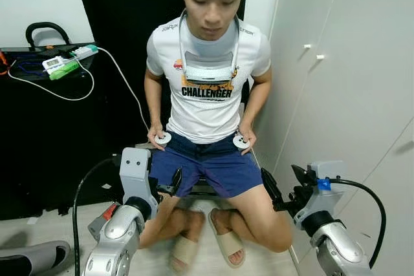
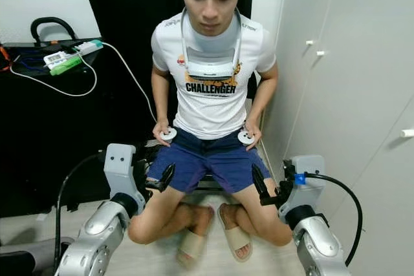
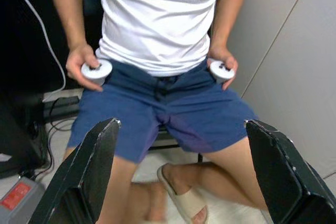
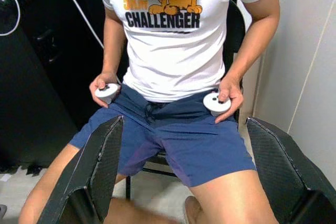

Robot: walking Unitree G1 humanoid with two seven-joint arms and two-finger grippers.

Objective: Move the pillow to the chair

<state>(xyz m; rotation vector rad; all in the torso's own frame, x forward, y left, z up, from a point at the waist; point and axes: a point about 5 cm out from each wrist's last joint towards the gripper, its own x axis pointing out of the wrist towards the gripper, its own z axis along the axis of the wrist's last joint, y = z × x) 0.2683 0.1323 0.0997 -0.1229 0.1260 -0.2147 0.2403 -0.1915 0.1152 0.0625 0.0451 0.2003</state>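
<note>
A person in a white T-shirt point(image 1: 206, 63) and blue shorts sits on a black chair point(image 1: 202, 189) facing me, a white controller point(image 1: 162, 138) in each hand. My left gripper point(image 1: 169, 184) is raised in front of the person's knee on my left, fingers point(image 3: 100, 153) spread wide with nothing between them. By the other knee my right gripper point(image 1: 283, 182) is open too, fingers point(image 4: 107, 150) far apart. The chair's seat is hidden under the person; part of its back point(image 4: 239, 22) and frame point(image 4: 152, 170) can be seen.
A black cabinet point(image 1: 45, 127) with a power strip point(image 1: 84, 51) and white cables stands at the left. White wardrobe doors point(image 1: 349, 82) line the right side. The person's sandalled feet point(image 1: 226, 244) rest on the floor between my arms. A grey slipper point(image 1: 32, 256) lies at the lower left.
</note>
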